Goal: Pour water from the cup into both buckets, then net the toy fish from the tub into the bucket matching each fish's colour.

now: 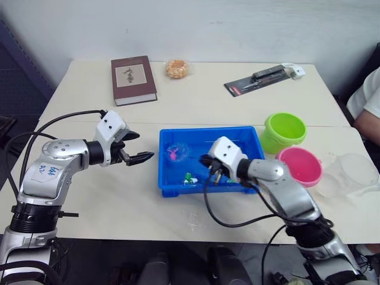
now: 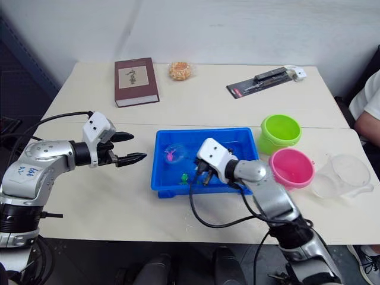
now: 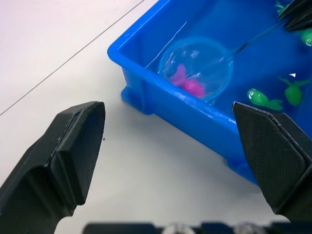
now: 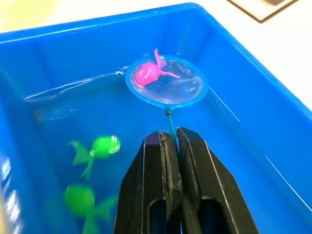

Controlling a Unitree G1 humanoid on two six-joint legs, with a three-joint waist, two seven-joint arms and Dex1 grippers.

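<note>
Your right gripper has its jaws clamped tight on the thin handle of the net, hoop out in front inside the tub, w/ a pink fish lying in the mesh at the far rim of the hoop. Two green fish sit in the water closer to the gripper, apart from the hoop. The left gripper hangs over the surface just beside the tub's left wall, jaws wide apart, holding nothing.

Step in hand looks like lifting that pink fish out. Keep the hoop level as you raise it; the fish is near the edge of the mesh, so any tilt away from you could tip it back in. Lift straight up till clear of the tub rim, then swing right to the pink bucket, which stands just past the tub's right end, next to the green bucket. Don't loosen the grip; the handle is thin and could twist. The cup stands upright beyond the pink bucket, so mind it on the swing.
</note>
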